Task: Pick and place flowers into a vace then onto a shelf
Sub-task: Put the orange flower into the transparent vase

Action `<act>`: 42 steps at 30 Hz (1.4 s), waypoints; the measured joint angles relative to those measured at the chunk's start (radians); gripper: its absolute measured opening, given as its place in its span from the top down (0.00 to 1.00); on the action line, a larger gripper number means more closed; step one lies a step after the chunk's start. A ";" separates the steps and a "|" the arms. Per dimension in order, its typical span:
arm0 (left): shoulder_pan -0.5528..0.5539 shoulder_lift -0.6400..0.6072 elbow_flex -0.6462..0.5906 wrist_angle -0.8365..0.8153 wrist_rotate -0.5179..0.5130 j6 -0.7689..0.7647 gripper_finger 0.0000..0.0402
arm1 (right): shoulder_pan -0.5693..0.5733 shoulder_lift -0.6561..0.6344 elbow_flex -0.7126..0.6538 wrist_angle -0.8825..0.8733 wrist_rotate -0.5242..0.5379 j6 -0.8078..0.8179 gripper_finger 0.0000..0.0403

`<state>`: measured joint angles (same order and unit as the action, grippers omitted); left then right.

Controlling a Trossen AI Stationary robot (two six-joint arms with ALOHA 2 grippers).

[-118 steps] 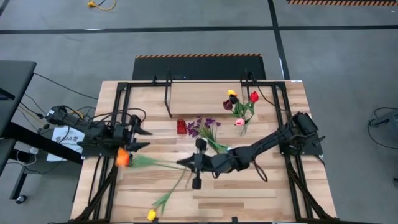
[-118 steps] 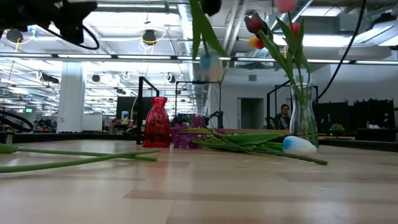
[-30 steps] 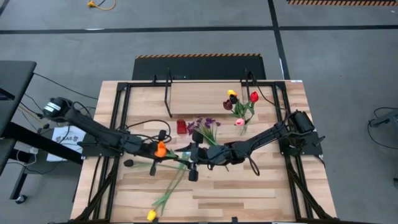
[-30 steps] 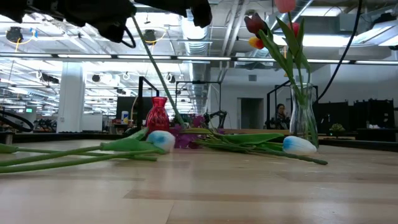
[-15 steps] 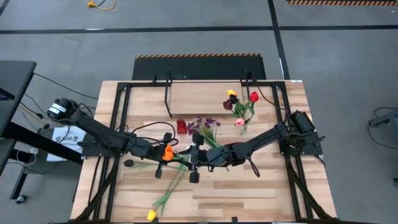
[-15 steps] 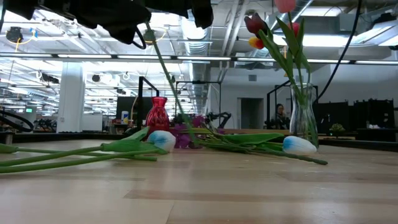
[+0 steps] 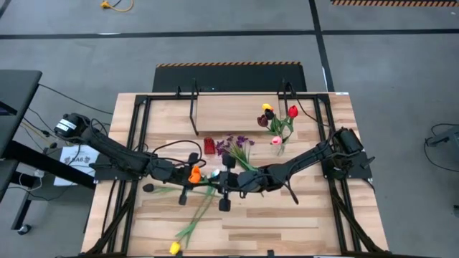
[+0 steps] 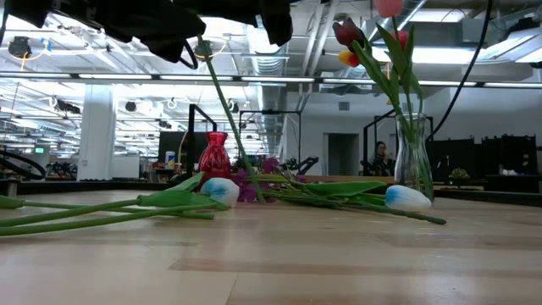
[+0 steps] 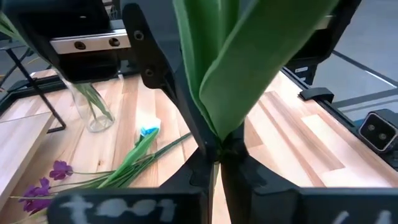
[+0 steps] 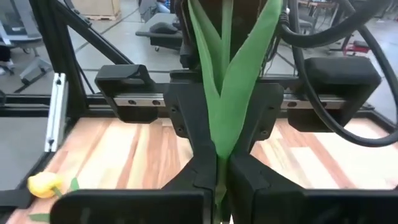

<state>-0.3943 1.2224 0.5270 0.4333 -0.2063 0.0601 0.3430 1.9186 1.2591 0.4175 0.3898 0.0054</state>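
An orange tulip (image 7: 193,174) on a green leafy stem (image 8: 222,110) hangs over the table's middle. My left gripper (image 7: 198,178) is shut on it right beside the head. My right gripper (image 7: 218,183) faces it from the right and is shut on the same stem. In the low view the stem slants down toward the flowers lying on the table; whether its lower end touches I cannot tell. A glass vase (image 8: 412,161) at the back right holds red, yellow, maroon and pink tulips (image 7: 276,118). The shelf (image 7: 229,111) stands at the far side. My left gripper pinches the tulip's stem (image 9: 219,144) between its two fingers, where the green leaves spread from it. The fingers come level from the table's left, and the orange head sits right at them. My right gripper pinches the same stem and its leaf bases (image 10: 221,152) between its two fingers, close to the left gripper. Its fingers come level from the table's right.
A small red vase (image 7: 209,145) and a purple sprig (image 7: 233,147) lie just beyond the grippers. White tulips (image 8: 220,188) (image 8: 408,197) and loose green stems lie on the planks. A yellow tulip (image 7: 174,247) rests at the near edge. Black frame rails run along both sides.
My left gripper has gone a little toward the table's right edge with the orange tulip, closing up to my right gripper. In the low view the slanting stem has shifted right with it.
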 joint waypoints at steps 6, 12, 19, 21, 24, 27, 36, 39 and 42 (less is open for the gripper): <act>0.002 -0.001 0.000 -0.004 0.115 -0.038 0.92 | 0.000 0.000 0.001 0.002 -0.015 0.023 0.99; -0.003 -0.114 -0.001 -0.148 0.100 -0.064 0.86 | 0.013 0.000 0.000 0.005 0.018 0.014 0.99; -0.036 -0.303 -0.069 -0.129 0.154 -0.072 0.86 | 0.047 -0.029 0.022 -0.020 0.082 -0.014 1.00; -0.045 -0.364 -0.112 -0.090 0.125 -0.072 0.86 | 0.070 -0.039 0.046 -0.036 0.107 -0.032 1.00; -0.051 -0.474 -0.185 -0.021 0.098 -0.084 0.86 | 0.121 -0.067 0.084 -0.100 0.200 -0.076 1.00; -0.051 -0.593 -0.254 0.019 0.097 -0.108 0.86 | 0.185 -0.101 0.136 -0.197 0.282 -0.086 1.00; -0.052 -0.806 -0.342 0.026 0.099 -0.135 0.86 | 0.436 -0.274 0.169 -0.320 0.672 -0.115 1.00; -0.052 -0.818 -0.348 0.026 0.106 -0.135 0.86 | 0.536 -0.315 0.169 -0.334 0.911 -0.144 1.00; -0.051 -0.817 -0.348 0.027 0.105 -0.135 0.86 | 0.627 -0.356 0.169 -0.383 1.117 -0.145 1.00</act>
<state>-0.4458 0.4053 0.1787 0.4598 -0.1009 -0.0750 0.9696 1.5626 1.4281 0.0343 1.5066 -0.1394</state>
